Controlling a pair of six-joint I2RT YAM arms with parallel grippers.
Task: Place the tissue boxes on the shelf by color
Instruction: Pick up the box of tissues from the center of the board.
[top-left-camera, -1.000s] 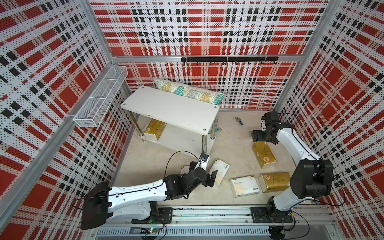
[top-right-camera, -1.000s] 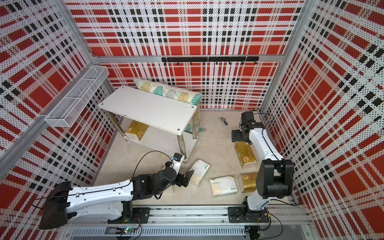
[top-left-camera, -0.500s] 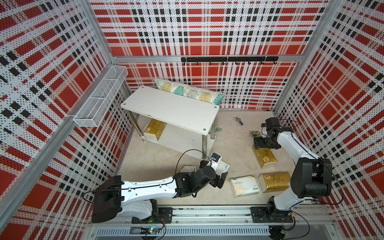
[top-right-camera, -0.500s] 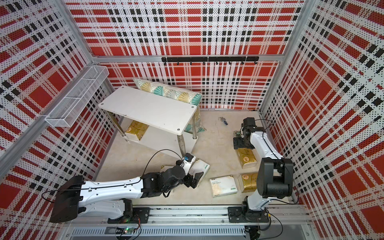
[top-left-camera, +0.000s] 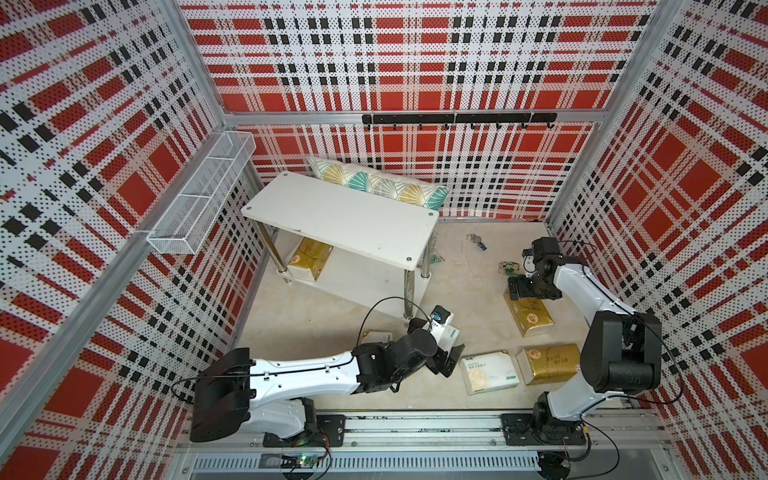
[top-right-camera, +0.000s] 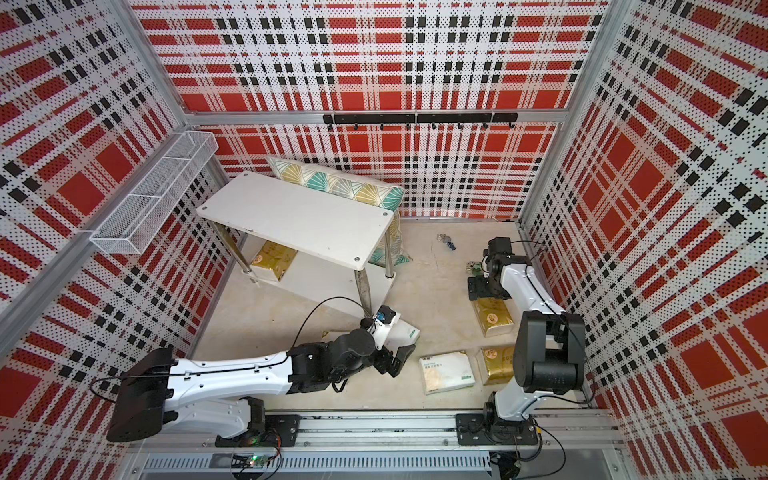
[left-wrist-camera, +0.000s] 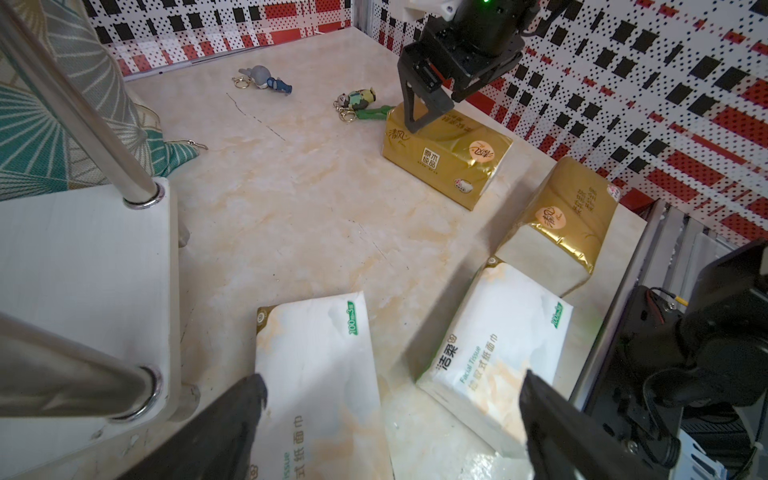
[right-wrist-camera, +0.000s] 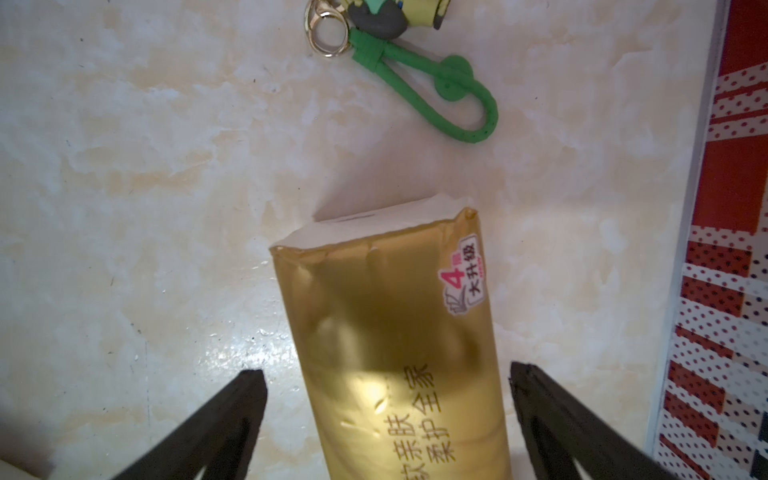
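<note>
The white two-tier shelf (top-left-camera: 340, 216) stands at the back left, with one gold tissue box (top-left-camera: 309, 257) on its lower tier. On the floor lie three white tissue boxes (top-left-camera: 448, 334) (top-left-camera: 488, 372) and two gold ones (top-left-camera: 530, 313) (top-left-camera: 548, 363). My left gripper (top-left-camera: 451, 359) is open over the near end of the white box (left-wrist-camera: 316, 357) beside the shelf leg, and one finger reaches toward another white box (left-wrist-camera: 498, 345). My right gripper (top-left-camera: 521, 286) is open, its fingers on either side of the far gold box (right-wrist-camera: 390, 316) without touching it.
A teal-and-gold pillow (top-left-camera: 378, 183) leans behind the shelf. A wire basket (top-left-camera: 203, 199) hangs on the left wall and a black hook rail (top-left-camera: 457, 119) on the back wall. Two keychains (top-left-camera: 478, 241) (top-left-camera: 508, 268) lie on the floor near the right gripper.
The left arm has reached further right, over the white box by the shelf leg. The right gripper has come nearer and lower, onto the far gold box. Both stayed open.
</note>
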